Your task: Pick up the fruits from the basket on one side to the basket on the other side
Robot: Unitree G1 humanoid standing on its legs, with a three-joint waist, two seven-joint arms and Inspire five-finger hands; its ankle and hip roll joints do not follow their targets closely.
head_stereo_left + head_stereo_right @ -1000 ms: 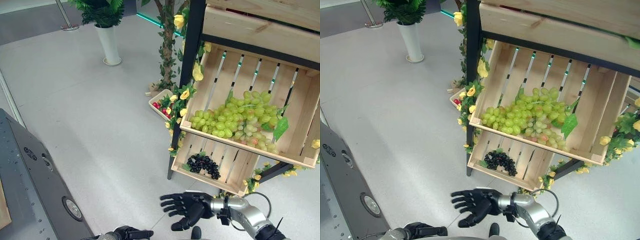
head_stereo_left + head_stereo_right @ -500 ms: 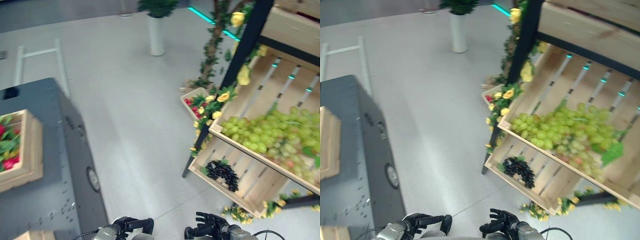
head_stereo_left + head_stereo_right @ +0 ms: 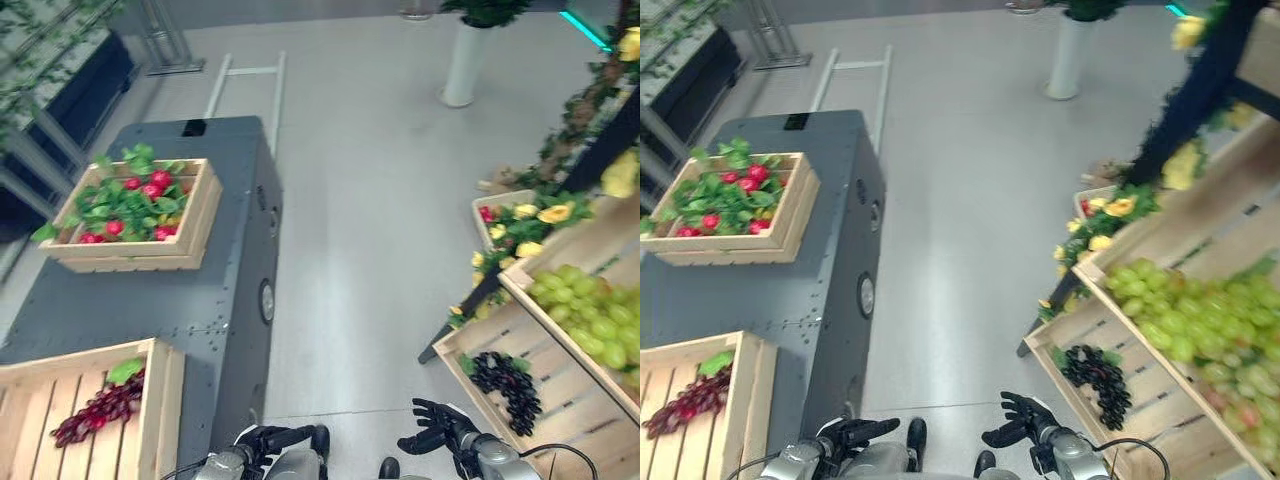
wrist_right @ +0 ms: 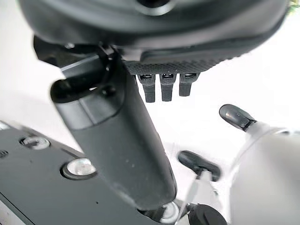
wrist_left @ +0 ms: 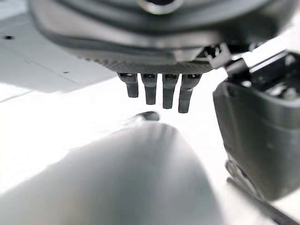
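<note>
Low down, both hands (image 3: 440, 428) empty.

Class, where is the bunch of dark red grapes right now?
The dark red grapes lie inside the wooden crate at the head views' lower left, on the grey cabinet, nearer than the crate of red fruit and leaves.

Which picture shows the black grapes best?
The right eye view shows the black grapes best: the whole bunch lies clear in the lower wooden crate. The left eye view shows them too, nearer the picture's side. The wrist views show hands, not grapes.
</note>
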